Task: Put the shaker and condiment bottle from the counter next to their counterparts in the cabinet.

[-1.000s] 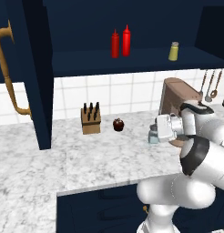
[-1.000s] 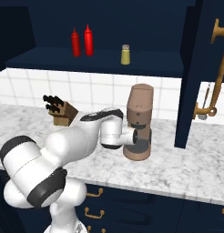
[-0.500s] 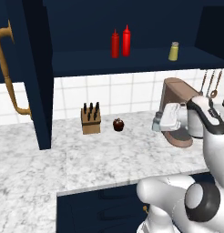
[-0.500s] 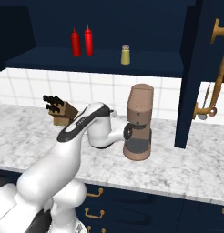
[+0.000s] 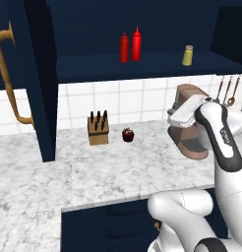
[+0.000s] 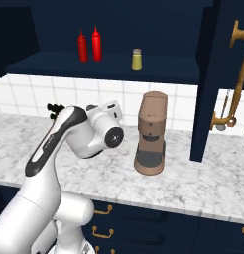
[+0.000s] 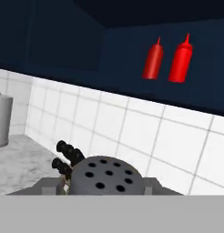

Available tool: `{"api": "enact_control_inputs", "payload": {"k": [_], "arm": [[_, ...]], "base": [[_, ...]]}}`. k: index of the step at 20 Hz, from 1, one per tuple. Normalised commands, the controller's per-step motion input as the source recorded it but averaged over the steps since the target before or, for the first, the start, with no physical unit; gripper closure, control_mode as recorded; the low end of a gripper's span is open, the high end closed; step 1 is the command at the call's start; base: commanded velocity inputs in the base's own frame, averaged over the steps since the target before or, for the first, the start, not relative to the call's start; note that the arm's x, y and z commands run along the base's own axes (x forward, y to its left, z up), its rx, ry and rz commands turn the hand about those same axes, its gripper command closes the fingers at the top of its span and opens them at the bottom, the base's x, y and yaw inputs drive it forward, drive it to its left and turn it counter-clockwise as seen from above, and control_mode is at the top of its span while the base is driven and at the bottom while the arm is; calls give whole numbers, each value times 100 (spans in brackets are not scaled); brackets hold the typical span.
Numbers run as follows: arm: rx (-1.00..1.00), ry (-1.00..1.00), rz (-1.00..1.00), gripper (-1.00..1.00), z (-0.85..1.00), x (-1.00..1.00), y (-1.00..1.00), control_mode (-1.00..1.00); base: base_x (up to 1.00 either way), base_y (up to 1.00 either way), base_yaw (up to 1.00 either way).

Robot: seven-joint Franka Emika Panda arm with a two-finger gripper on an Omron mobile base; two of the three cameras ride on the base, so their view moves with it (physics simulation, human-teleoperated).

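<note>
A rendered home kitchen: a marbled tabletop (image 5: 118, 172) over navy drawers, white tiled wall (image 5: 133, 103), and a navy cabinet (image 5: 142, 64) with brass handle (image 5: 7, 78). A knife block (image 5: 98, 130) and coffee machine (image 6: 151, 134) stand beside the pincer (image 7: 102, 179), with red bottles (image 7: 168, 59) shelved above it.

1. Cabinet (image 5: 142, 66) — dark navy, its door handle (image 5: 10, 78) brass.
2. Two bottles (image 5: 124, 47) (image 5: 136, 44) — red.
3. Small shaker (image 5: 187, 55) on the shelf — yellowish with a silver cap.
4. Counter (image 5: 118, 172) — white-and-grey marble.
5. Wall tiles (image 5: 133, 103) white; coffee machine (image 6: 151, 134) brown.
6. Shaker cap (image 7: 104, 175) — dark grey, dotted with black holes.
</note>
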Motion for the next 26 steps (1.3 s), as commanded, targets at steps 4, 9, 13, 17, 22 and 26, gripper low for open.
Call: {"api": "enact_control_inputs", "payload": {"k": [4,9,13,17,22,26], "arm": [[-11,-18,-28,100,81,-29,-3,-100],[-8,-17,-30,100,83,-13,-3,-100],[-3,-14,-31,100,86,-4,-3,-100],[0,-12,-30,100,89,-1,-3,-100],[3,-4,-31,100,82,0,-5,-100],[22,0,-33,100,59,0,-11,-100]], "base": [[0,0,0],[0,0,0],[0,0,0],[0,0,0],[0,0,0],[0,0,0]]}}
